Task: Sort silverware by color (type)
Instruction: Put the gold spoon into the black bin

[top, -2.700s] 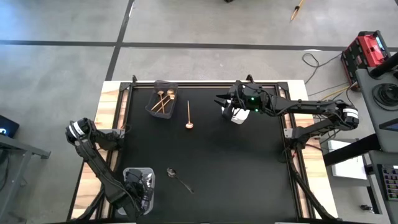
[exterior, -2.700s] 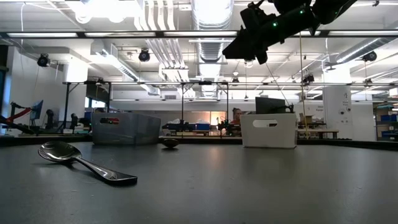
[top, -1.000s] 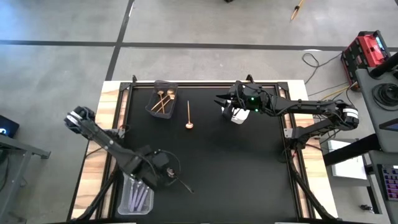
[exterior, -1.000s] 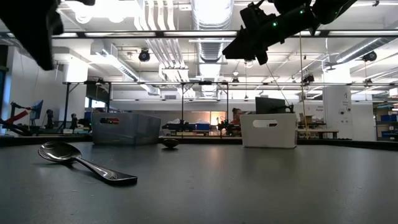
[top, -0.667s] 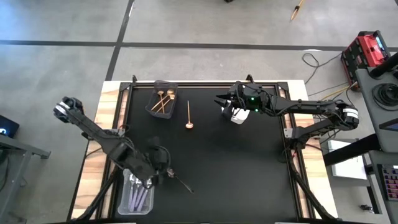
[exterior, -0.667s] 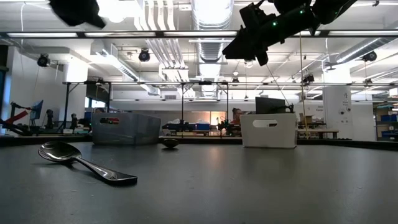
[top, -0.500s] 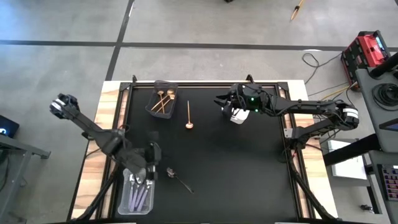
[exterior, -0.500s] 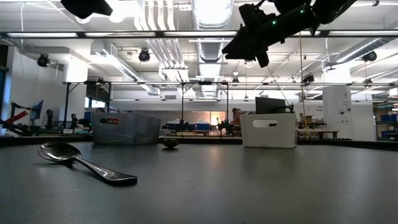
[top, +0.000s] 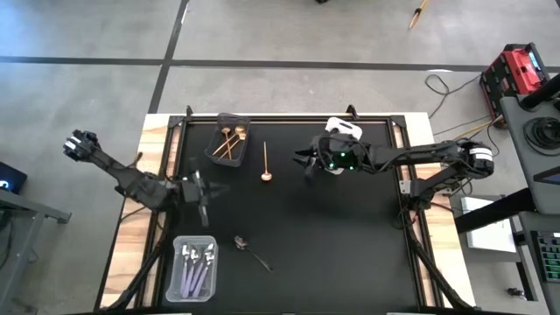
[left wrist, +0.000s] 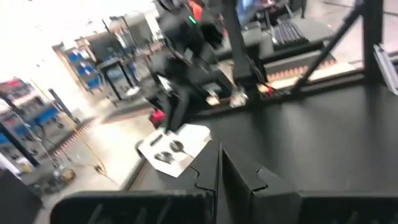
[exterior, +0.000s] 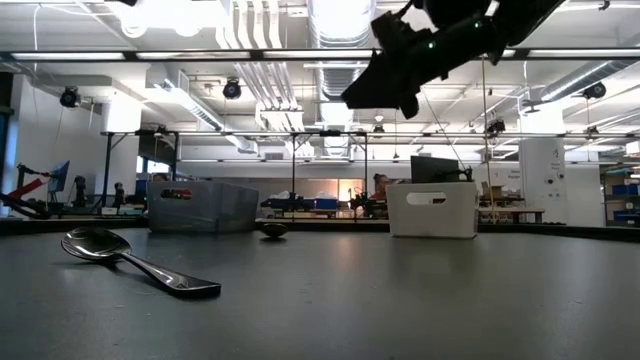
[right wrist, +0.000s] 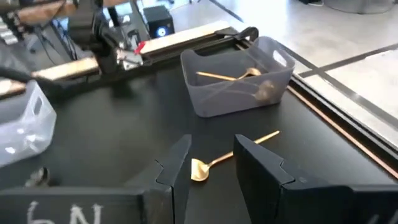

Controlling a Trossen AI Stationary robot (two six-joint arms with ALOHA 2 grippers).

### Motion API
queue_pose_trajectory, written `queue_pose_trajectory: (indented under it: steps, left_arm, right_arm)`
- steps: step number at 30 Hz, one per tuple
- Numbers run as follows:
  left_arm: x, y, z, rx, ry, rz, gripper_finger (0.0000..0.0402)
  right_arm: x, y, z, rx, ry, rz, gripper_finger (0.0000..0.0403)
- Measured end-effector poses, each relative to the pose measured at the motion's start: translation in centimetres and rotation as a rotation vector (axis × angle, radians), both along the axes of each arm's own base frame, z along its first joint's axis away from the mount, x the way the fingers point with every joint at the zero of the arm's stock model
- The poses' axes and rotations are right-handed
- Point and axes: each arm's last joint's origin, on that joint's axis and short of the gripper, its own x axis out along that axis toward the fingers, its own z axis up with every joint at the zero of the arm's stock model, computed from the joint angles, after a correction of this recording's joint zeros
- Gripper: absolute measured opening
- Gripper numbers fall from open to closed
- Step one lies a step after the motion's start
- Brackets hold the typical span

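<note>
Bench nearly cleared. Dark bin at the far edge holds gold spoons; clear bin at the near left holds lilac-handled spoons; white bin sits behind the right arm. Left tool closed, empty, above the bench's left side. Right tool part open, empty, near the loose gold spoon. Dark spoon also unsorted, beside the clear bin.
</note>
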Motion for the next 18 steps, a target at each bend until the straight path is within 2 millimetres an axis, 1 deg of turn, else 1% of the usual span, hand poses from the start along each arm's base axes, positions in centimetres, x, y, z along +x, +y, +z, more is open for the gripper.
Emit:
queue_pose_trajectory:
  steps: [3, 7, 12, 18]
  left_arm:
    - [-0.8, 0.9, 0.6, 0.018, -0.033, 0.022, 0.0000]
    - [-1.8, 2.0, 0.7, 0.054, -0.056, 0.051, 0.0000]
    - [-2.8, 2.7, 0.0, 0.056, -0.075, 0.049, 0.0000]
    - [-3.5, 3.0, -1.0, 0.087, -0.085, 0.048, 0.0000]
  right_arm:
    - [0.7, 0.2, -0.8, -0.009, 0.013, 0.012, 0.0109]
    - [1.3, 0.2, -1.3, 0.026, -0.018, 0.002, 0.0109]
    - [1.8, 0.6, -1.8, 0.054, -0.032, 0.005, 0.0109]
    - [2.2, 1.4, -1.1, 0.075, -0.116, 0.023, 0.0109]
